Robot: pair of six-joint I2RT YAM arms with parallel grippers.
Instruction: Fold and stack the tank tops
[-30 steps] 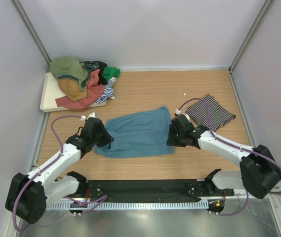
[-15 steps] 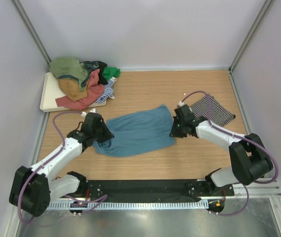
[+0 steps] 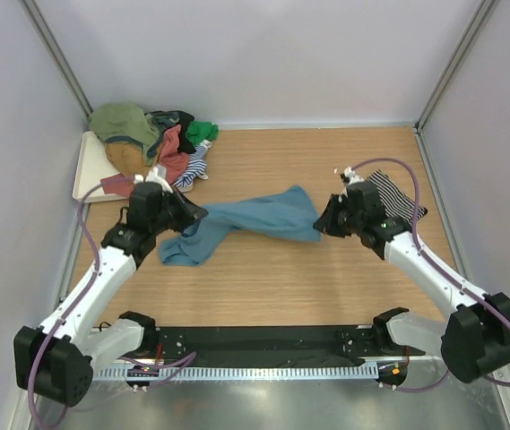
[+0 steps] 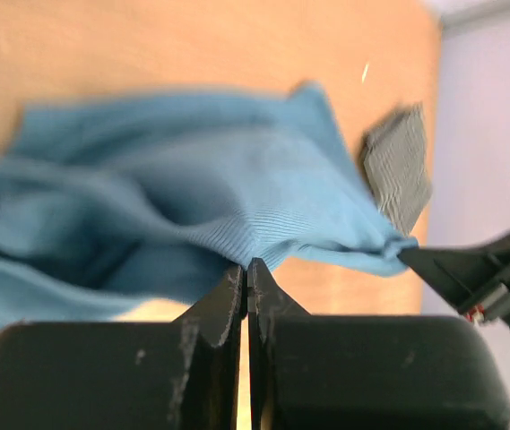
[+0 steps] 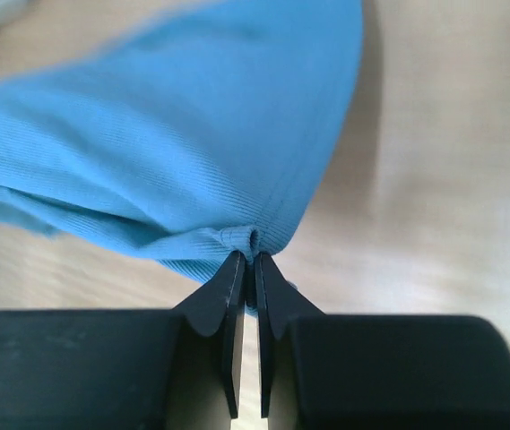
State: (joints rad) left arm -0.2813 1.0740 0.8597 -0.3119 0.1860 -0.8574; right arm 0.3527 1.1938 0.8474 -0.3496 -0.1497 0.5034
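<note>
Teal tank top [image 3: 253, 219]: soft, light, sags. We pinch edges: left tool [image 3: 192, 216] clamped 9 o'clock, right tool [image 3: 323, 224] clamped 3 o'clock.

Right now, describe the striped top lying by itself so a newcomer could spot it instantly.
On the wooden table, go to the right edge, opposite the heaped pile. There lies the striped tank top: fine black-and-white stripes, folded flat, alone.
</note>
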